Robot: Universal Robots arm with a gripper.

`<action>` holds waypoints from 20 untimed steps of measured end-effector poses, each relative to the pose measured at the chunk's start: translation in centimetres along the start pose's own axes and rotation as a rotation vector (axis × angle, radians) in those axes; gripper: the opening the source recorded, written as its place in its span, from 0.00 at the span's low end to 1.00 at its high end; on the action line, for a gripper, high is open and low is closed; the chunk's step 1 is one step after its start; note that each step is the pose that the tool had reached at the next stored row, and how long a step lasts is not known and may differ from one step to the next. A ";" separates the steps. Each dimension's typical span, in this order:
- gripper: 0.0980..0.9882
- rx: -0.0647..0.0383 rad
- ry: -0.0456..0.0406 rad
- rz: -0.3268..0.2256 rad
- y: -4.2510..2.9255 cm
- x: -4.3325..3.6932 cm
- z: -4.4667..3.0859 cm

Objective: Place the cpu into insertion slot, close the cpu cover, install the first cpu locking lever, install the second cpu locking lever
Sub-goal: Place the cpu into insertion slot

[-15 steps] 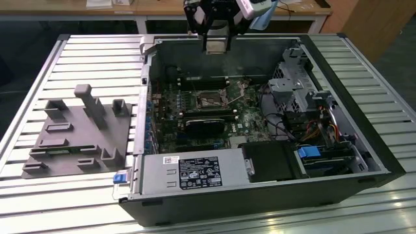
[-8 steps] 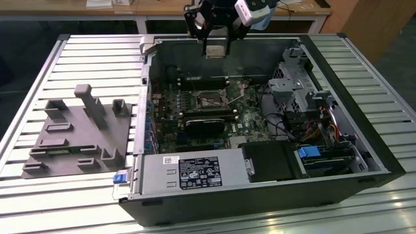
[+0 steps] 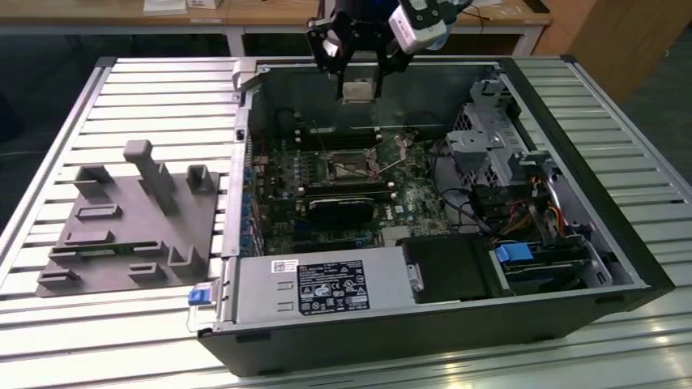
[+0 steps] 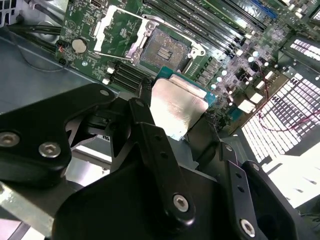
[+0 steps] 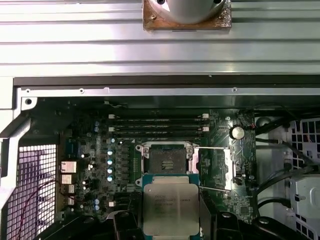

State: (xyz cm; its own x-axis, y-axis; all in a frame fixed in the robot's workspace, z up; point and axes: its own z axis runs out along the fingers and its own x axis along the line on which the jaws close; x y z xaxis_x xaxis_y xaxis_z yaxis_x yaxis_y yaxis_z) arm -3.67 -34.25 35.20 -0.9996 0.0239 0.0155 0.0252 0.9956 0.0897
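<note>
My gripper [image 3: 357, 81] hangs over the far wall of the open computer case, shut on the cpu [image 3: 357, 89], a flat square chip with a silver top. Both wrist views show the cpu [image 4: 177, 107] [image 5: 170, 207] clamped by its edges between the black fingers [image 4: 145, 120]. The insertion slot [image 3: 352, 168] [image 5: 167, 160] [image 4: 162, 50] lies bare on the green motherboard, below the chip and apart from it. The cpu cover [image 5: 214, 167] [image 4: 117, 32], a thin metal frame, is swung open beside the slot.
A grey fixture plate [image 3: 130, 219] with upright blocks lies on the slatted table at the exterior view's left. Inside the case are a power supply [image 3: 324, 288], a metal drive cage [image 3: 503, 146], loose cables [image 3: 476, 207], memory slots [image 5: 157, 124] and a black block [image 3: 346, 212].
</note>
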 end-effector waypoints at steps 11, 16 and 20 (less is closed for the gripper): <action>0.49 -0.001 -0.0222 -0.004 -0.13 -0.02 1.63; 0.49 -0.001 -0.0312 -0.005 -0.20 -0.02 2.44; 0.49 -0.001 -0.0358 -0.006 -0.26 0.04 3.15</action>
State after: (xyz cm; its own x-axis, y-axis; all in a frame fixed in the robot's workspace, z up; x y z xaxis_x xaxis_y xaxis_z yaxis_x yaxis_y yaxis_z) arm -3.75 -34.23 32.04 -0.9996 0.0214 -0.0206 0.0195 0.9957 0.0906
